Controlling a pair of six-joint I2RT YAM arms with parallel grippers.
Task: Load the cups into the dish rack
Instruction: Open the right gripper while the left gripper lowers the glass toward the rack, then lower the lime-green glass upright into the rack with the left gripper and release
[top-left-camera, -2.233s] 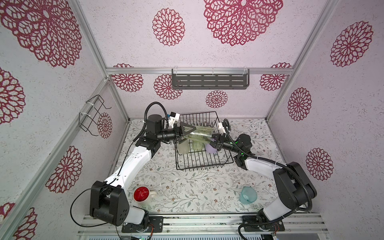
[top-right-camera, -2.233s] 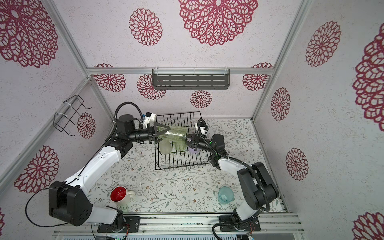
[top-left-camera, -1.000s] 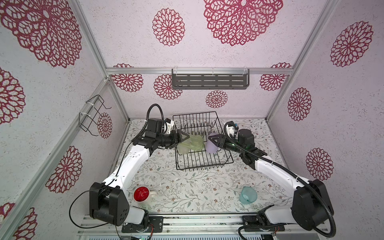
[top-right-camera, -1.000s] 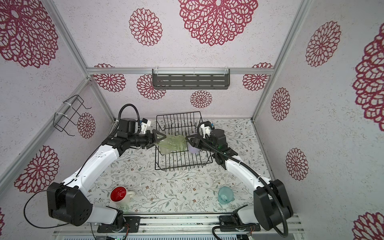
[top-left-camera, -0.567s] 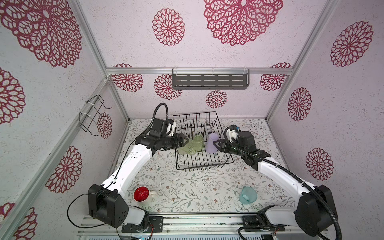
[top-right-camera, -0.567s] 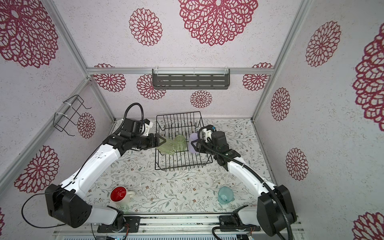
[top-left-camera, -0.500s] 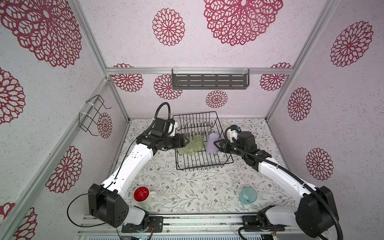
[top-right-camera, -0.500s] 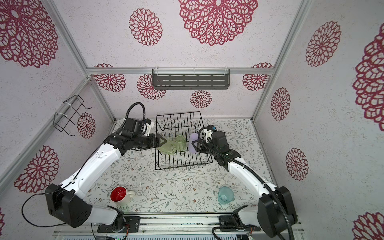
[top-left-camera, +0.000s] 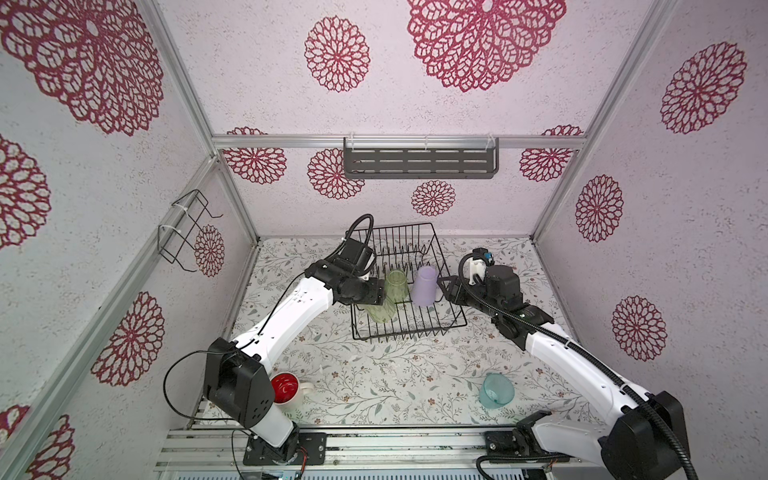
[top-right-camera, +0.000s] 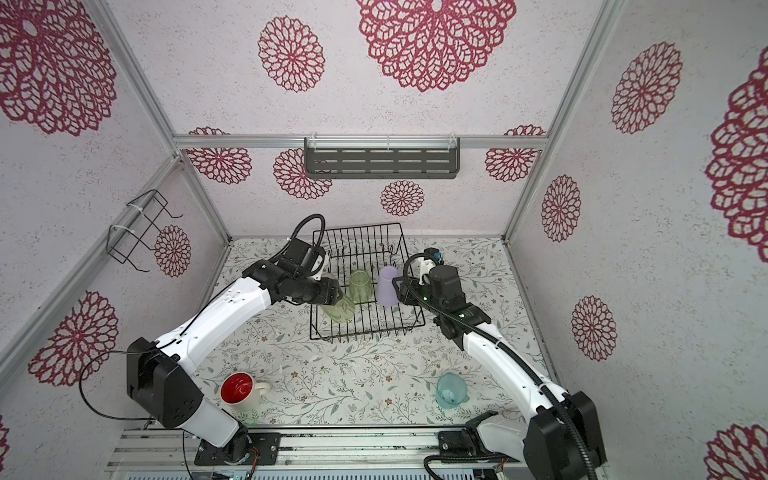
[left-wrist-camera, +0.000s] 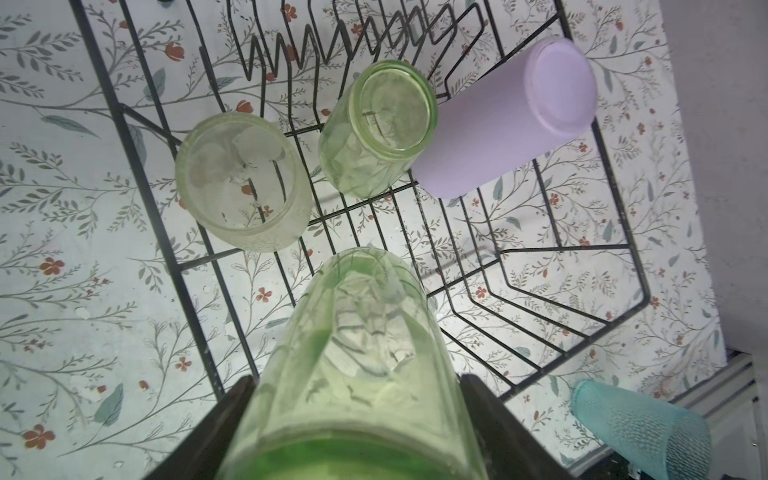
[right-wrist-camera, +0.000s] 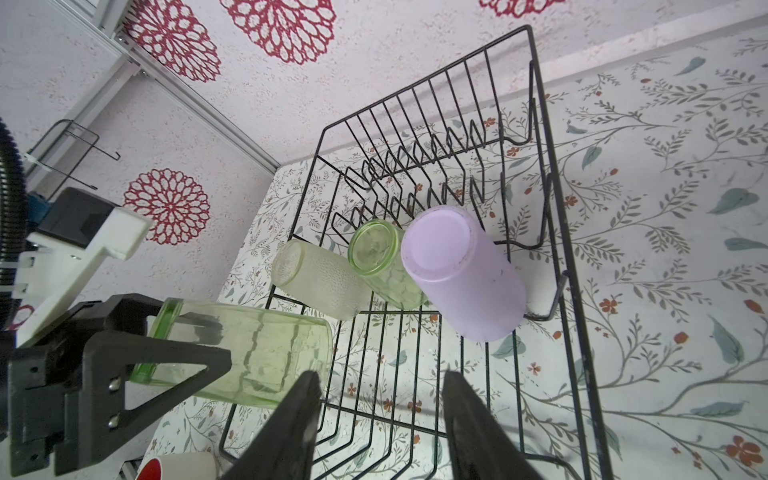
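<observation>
The black wire dish rack (top-left-camera: 409, 333) (top-right-camera: 365, 330) sits at the back middle. Inside it, bottoms up, stand a lilac tumbler (top-left-camera: 424, 286) (right-wrist-camera: 461, 270), a green patterned glass (top-left-camera: 395, 284) (left-wrist-camera: 378, 129) and a frosted whitish tumbler (left-wrist-camera: 243, 183) (right-wrist-camera: 320, 280). My left gripper (top-left-camera: 376, 297) (left-wrist-camera: 357, 382) is shut on a pale green tumbler (top-left-camera: 380, 311) (right-wrist-camera: 266, 349) with wavy lines, held low over the rack's left side. My right gripper (top-left-camera: 444, 286) (right-wrist-camera: 380, 378) is open and empty, just right of the lilac tumbler. On the table lie a teal cup (top-left-camera: 494, 390) and a red-lined white mug (top-left-camera: 286, 388).
A grey slotted shelf (top-left-camera: 419, 163) hangs on the back wall and a small bent-wire holder (top-left-camera: 185, 232) on the left wall. The mug stands close to the left arm's base, the teal cup near the front right. Walls enclose three sides.
My right gripper has opened and drawn back to the right. My left gripper has swung the pale green tumbler lower over the rack.
</observation>
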